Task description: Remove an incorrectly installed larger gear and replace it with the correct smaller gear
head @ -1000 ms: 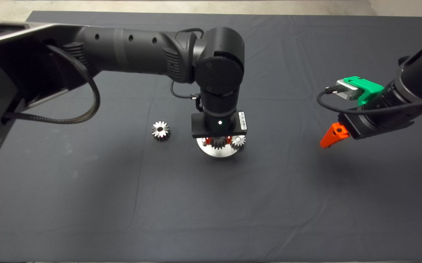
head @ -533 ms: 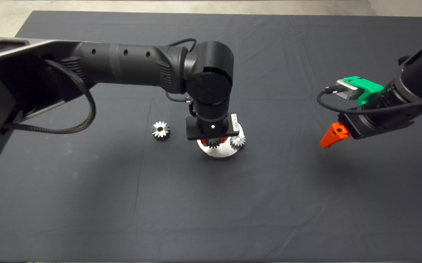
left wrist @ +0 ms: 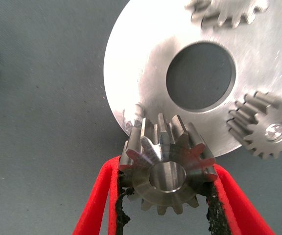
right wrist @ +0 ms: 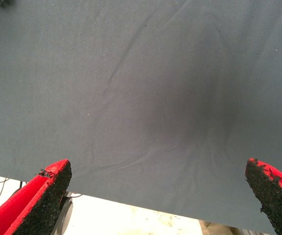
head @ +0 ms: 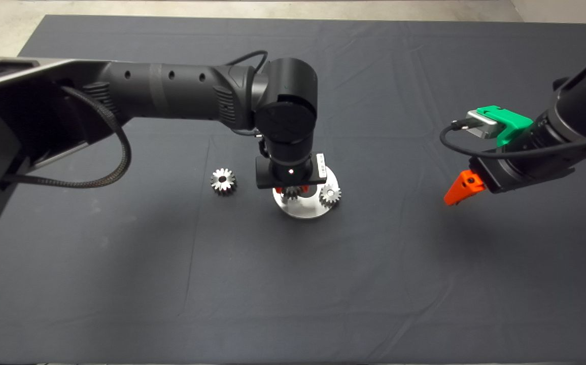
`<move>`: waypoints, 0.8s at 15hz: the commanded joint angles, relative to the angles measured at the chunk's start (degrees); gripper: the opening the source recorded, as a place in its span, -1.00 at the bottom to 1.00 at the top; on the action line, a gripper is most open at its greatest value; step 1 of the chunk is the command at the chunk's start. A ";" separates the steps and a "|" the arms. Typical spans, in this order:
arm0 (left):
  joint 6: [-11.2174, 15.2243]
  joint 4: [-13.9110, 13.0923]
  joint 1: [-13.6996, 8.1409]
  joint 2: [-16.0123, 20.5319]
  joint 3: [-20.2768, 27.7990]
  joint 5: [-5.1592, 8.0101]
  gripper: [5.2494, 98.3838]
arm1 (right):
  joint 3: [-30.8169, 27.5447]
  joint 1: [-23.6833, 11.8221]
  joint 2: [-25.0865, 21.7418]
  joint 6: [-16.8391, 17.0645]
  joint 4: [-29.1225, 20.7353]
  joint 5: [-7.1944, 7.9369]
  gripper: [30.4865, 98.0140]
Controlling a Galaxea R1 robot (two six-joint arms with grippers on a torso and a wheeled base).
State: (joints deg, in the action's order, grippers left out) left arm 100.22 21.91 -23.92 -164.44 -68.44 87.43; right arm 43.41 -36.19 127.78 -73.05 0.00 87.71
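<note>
While the left gripper (left wrist: pixel 166 167) hangs over the middle of the dark mat (head: pixel 293 284), you see its red fingers (left wrist: pixel 98 210) closed onto the smaller gear (left wrist: pixel 166 178), the black pads pressed against opposite sides of the teeth. The gear is carried with its bore facing the wrist camera, right at the rim of the round steel plate (left wrist: pixel 146 73); whether it touches the plate cannot be told.

Two more small gears are on that plate: one (left wrist: pixel 267 131) overhanging the rim beside the wide centre hole, another (left wrist: pixel 225 11) across the hole at the far rim, partly cut off by the picture's edge.

In the head view the left arm reaches in from the left and points straight down, its wrist hiding most of the held gear. The larger gear (head: pixel 222 181) lies flat on the mat, off the plate on the left arm's side and apart from it, its dark centre hole up.

The right gripper (right wrist: pixel 155 169) hovers well apart over bare mat on the right, fingers spread wide and holding nothing.
</note>
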 commanded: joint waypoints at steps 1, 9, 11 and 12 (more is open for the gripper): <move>-0.12 0.86 -0.78 0.13 0.34 3.89 -0.42 | -0.02 -1.43 -0.10 0.28 -1.85 5.02 0.88; -0.11 2.70 0.89 0.29 0.34 3.89 -0.42 | -0.18 -1.43 -0.15 0.37 -1.85 5.10 0.88; -0.11 3.22 0.89 0.55 0.26 3.89 -0.42 | -0.27 -1.43 -0.03 0.37 -1.93 5.03 0.88; -0.11 3.64 0.89 0.56 0.25 3.89 -0.42 | -0.41 -1.34 0.02 0.37 -1.93 5.10 0.88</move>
State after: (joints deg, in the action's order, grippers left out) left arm 100.19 23.89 -21.75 -164.13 -68.44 87.43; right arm 43.46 -36.19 127.78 -73.05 -0.02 87.70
